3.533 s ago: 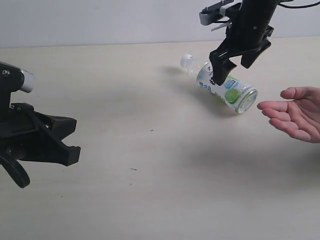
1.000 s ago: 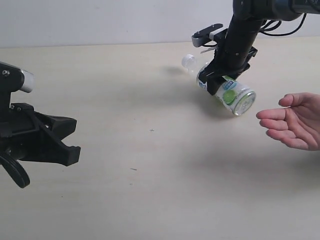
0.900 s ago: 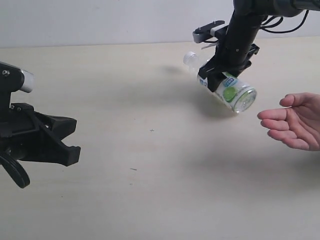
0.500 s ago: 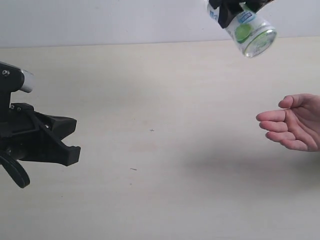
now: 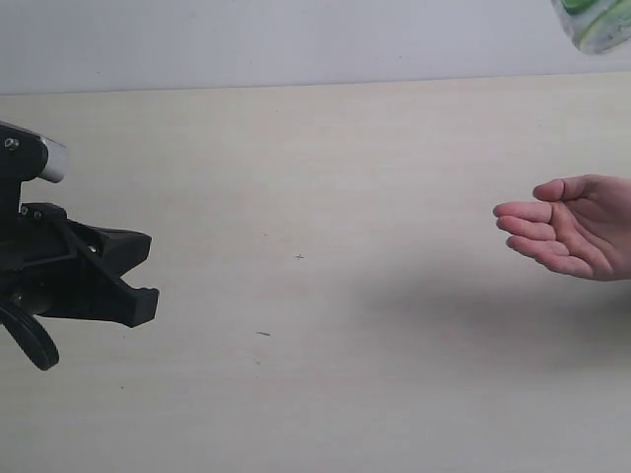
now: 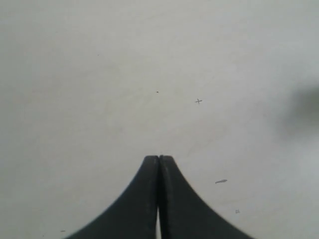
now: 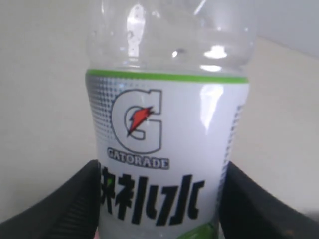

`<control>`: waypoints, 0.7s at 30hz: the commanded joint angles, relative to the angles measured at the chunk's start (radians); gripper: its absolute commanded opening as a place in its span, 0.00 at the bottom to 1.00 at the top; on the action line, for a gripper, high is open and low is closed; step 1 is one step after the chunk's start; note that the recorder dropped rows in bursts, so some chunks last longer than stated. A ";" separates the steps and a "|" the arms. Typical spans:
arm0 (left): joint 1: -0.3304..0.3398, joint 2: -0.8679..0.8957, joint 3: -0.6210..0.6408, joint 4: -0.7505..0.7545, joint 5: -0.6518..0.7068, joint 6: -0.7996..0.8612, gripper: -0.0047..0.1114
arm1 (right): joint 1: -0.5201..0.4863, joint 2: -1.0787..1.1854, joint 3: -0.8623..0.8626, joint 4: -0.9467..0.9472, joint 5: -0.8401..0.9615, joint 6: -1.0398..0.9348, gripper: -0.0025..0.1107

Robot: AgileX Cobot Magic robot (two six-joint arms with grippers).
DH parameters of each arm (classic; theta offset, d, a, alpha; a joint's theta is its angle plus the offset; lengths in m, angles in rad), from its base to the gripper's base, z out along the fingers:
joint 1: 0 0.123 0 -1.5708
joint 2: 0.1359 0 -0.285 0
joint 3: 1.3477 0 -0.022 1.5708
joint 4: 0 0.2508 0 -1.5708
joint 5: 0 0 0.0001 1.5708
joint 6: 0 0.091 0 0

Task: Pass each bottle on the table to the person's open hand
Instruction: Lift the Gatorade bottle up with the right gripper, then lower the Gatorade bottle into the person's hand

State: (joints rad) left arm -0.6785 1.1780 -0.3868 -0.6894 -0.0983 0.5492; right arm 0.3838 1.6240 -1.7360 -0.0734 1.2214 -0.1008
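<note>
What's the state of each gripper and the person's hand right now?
Left gripper: closed, holding nothing.
Right gripper: closed on the green-lime Gatorade bottle.
Person's hand: open, palm up, empty.

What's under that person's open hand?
Only bare table with a soft shadow shows below the hand. The patch straight behind the palm is hidden by the hand itself.
</note>
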 commanded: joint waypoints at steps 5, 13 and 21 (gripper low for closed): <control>0.003 -0.005 0.005 -0.001 -0.003 -0.006 0.04 | -0.003 -0.295 0.458 0.011 0.000 0.101 0.02; 0.003 -0.005 0.005 -0.001 -0.003 -0.006 0.04 | -0.003 -0.389 0.775 0.046 -0.173 0.140 0.02; 0.003 -0.005 0.005 -0.001 -0.003 -0.006 0.04 | -0.003 -0.389 0.885 0.046 -0.355 0.140 0.02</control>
State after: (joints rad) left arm -0.6785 1.1780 -0.3868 -0.6894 -0.0983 0.5492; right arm 0.3838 1.2461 -0.8673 -0.0250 0.9339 0.0366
